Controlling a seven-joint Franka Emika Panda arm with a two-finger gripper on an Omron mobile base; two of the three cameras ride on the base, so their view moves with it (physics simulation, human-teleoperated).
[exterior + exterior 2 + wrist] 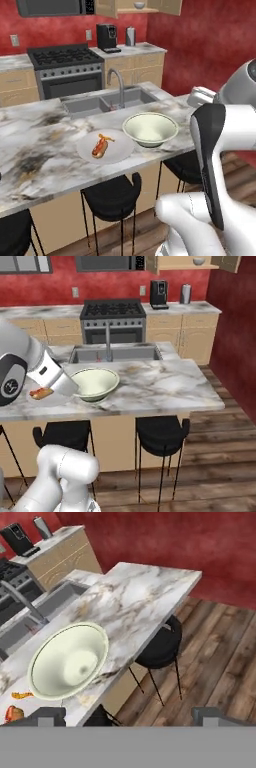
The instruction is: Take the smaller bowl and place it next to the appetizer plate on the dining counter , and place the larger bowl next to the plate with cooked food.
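Pincer [128, 716] at bottom of hand view, tips spread wide, pinching nothing. Just above, at centre left, large cream bowl [68, 660] upright on marble surface [150, 592], beside pale plate with cooked food [106, 147] at left base view's centre. Black stools [159, 647] beneath.

The arm [220, 150] is glossy white with rounded, bulbous links, and a long black panel runs down the side of the link at the right of the left base view. At the left edge of the right base view a grey joint cap carries a small round emblem, beside a white wrist segment with tiny dark marks. The hand [127, 717] ends in two small dark grey, blocky finger tips.
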